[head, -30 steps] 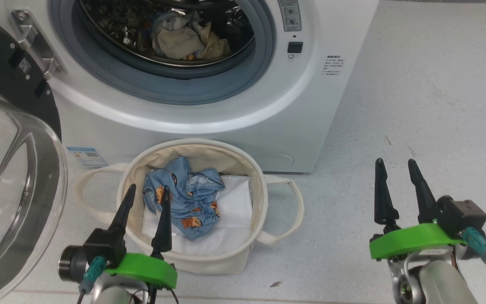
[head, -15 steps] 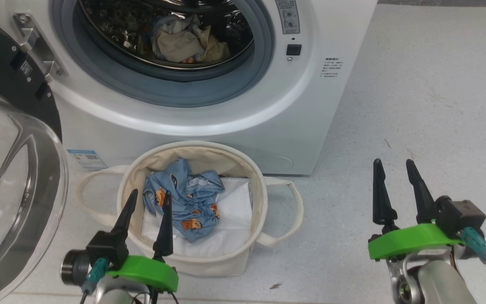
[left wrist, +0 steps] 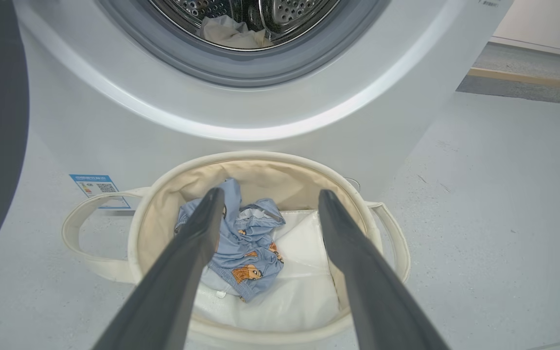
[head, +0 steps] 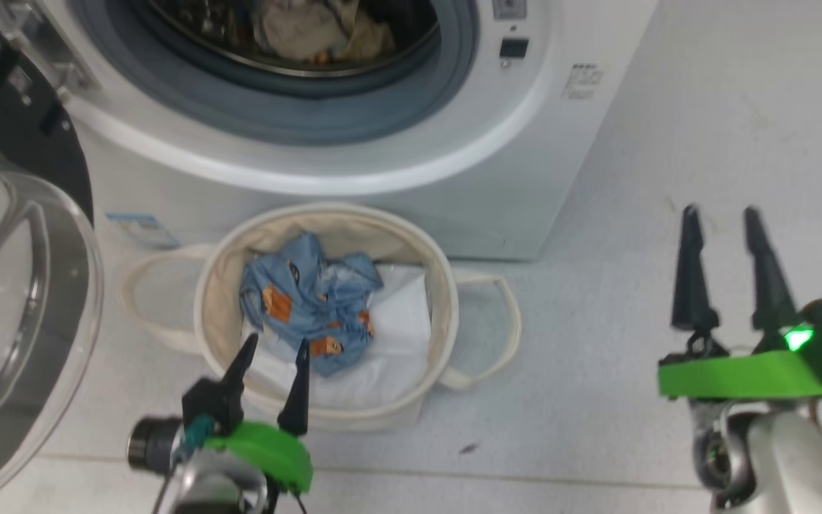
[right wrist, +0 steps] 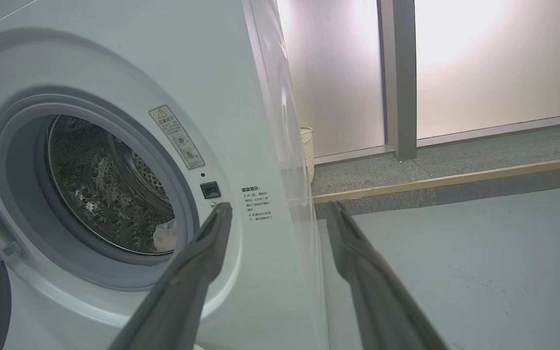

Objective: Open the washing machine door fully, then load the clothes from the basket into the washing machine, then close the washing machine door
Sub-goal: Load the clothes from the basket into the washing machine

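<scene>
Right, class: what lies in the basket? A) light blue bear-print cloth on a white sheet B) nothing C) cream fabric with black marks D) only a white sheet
A: the blue bear-print cloth lies crumpled on the white sheet inside the basket, in front of the open left gripper.

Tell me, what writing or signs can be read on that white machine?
Nothing can be quoted.
Sticker on the washing machine: warning triangle, words too small.
Printed notice on its front: characters too small.
Blue label, lower corner: QR code, print too small.
</scene>
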